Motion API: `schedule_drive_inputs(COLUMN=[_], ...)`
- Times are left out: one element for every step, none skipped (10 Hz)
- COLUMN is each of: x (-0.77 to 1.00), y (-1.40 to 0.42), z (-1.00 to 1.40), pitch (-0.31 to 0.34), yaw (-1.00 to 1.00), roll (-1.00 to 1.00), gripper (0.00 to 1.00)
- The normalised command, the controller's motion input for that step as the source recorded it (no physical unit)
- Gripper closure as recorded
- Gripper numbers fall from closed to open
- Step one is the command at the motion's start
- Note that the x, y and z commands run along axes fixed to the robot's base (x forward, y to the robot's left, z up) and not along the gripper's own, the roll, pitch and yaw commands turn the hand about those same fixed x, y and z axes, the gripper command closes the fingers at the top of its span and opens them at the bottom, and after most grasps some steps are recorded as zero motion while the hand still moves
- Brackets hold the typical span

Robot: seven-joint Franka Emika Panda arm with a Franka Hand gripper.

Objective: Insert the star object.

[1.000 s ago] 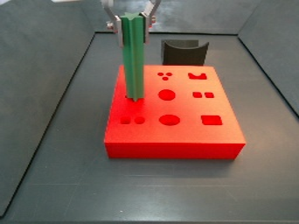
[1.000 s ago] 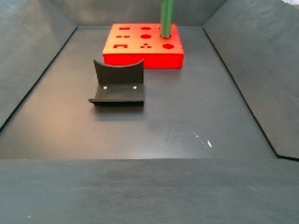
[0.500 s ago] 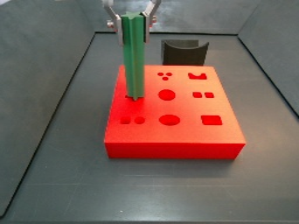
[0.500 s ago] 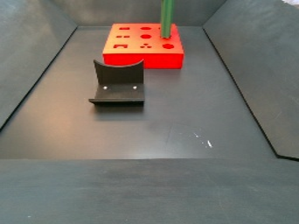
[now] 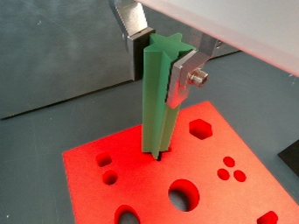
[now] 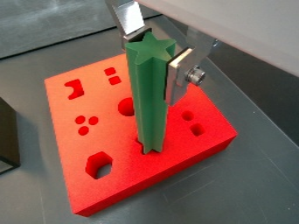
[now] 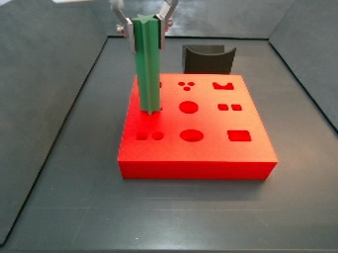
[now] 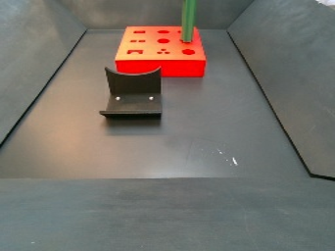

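The star object (image 7: 148, 64) is a long green ridged rod standing upright. Its lower end meets a hole in the top of the red block (image 7: 211, 148) near the block's left edge. My gripper (image 7: 146, 14) is shut on the rod's upper end. In both wrist views the star-shaped top (image 5: 163, 45) (image 6: 149, 48) sits between the silver fingers (image 5: 184, 77) (image 6: 181, 74), and the rod's foot (image 5: 152, 154) (image 6: 149, 143) touches the red block. In a side view the rod (image 8: 187, 22) rises from the block (image 8: 164, 61); the gripper is out of view there.
A dark curved fixture (image 7: 208, 57) (image 8: 131, 93) stands on the floor apart from the red block. The block's top has several other cut-out holes (image 7: 193, 134). Grey walls (image 7: 53, 119) enclose the dark floor (image 8: 170, 157).
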Motion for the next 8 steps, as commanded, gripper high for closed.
schedule_drive_inputs(x=[0.05, 0.14, 0.12, 0.12, 0.03, 0.00, 0.03, 0.02], y=[0.00, 0.00, 0.06, 0.04, 0.05, 0.00, -0.15, -0.05], z=[0.00, 0.00, -0.09, -0.13, -0.17, -0.14, -0.10, 0.00], pitch=[0.001, 0.014, 0.029, 0.033, 0.030, 0.027, 0.004, 0.000], yaw=[0.07, 0.05, 0.03, 0.01, 0.03, 0.05, 0.00, 0.00], roll=[0.05, 0.05, 0.07, 0.06, 0.07, 0.06, 0.07, 0.04], gripper=[1.00, 1.00, 1.00, 1.00, 1.00, 1.00, 1.00, 1.00])
